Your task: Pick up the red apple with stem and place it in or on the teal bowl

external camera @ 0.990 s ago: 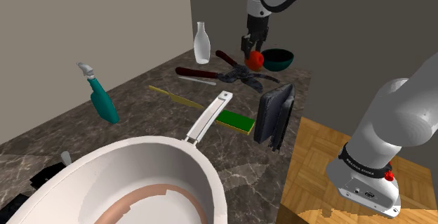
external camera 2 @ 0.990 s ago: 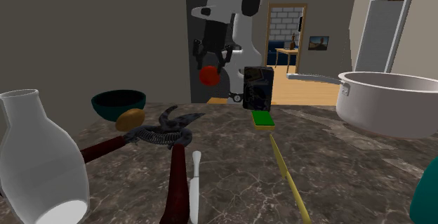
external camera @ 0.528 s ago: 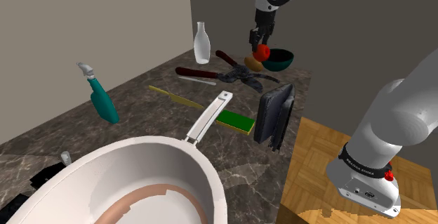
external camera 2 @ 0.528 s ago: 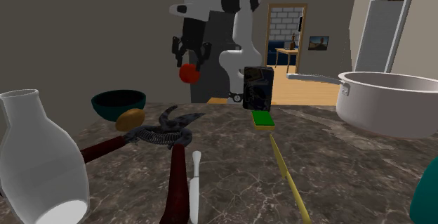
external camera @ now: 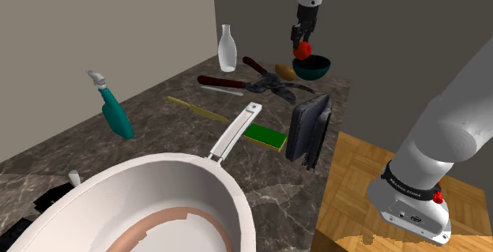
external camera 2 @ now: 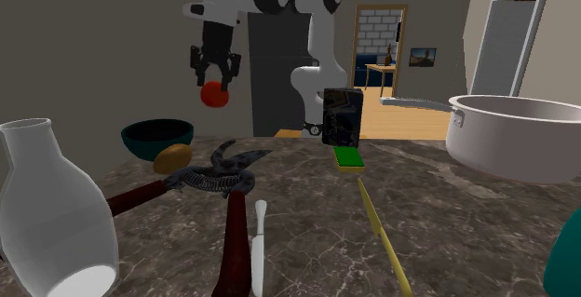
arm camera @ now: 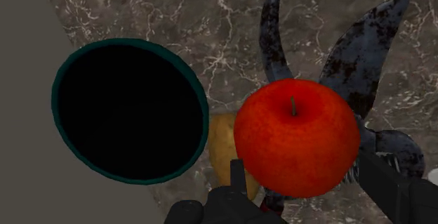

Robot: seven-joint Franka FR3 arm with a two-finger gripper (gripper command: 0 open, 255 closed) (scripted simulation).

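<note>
The red apple (external camera: 302,50) (external camera 2: 215,93) (arm camera: 296,137) with its short stem hangs in the air, clasped between the black fingers of my gripper (external camera: 302,43) (external camera 2: 215,81) (arm camera: 309,180). The teal bowl (external camera: 312,66) (external camera 2: 156,139) (arm camera: 130,110) stands on the dark marble counter at its far end, close to the wall. In the shoulder view the apple is just above the bowl's near-left rim. In the second exterior view it hangs above and to the right of the bowl. In the wrist view the bowl's dark inside lies beside the apple.
A potato (external camera: 285,71) (external camera 2: 172,158) (arm camera: 223,149) lies against the bowl, with dark garden shears (external camera: 272,84) (external camera 2: 219,174) (arm camera: 365,61) next to it. Also on the counter: a white bottle (external camera: 227,50), a teal spray bottle (external camera: 115,112), a green sponge (external camera: 265,136), a dark upright case (external camera: 309,129) and a large white pan (external camera: 166,203).
The gripper carried the apple up and toward the bowl: rightward in the shoulder view, leftward in the second exterior view. The fingers stayed shut on it.
</note>
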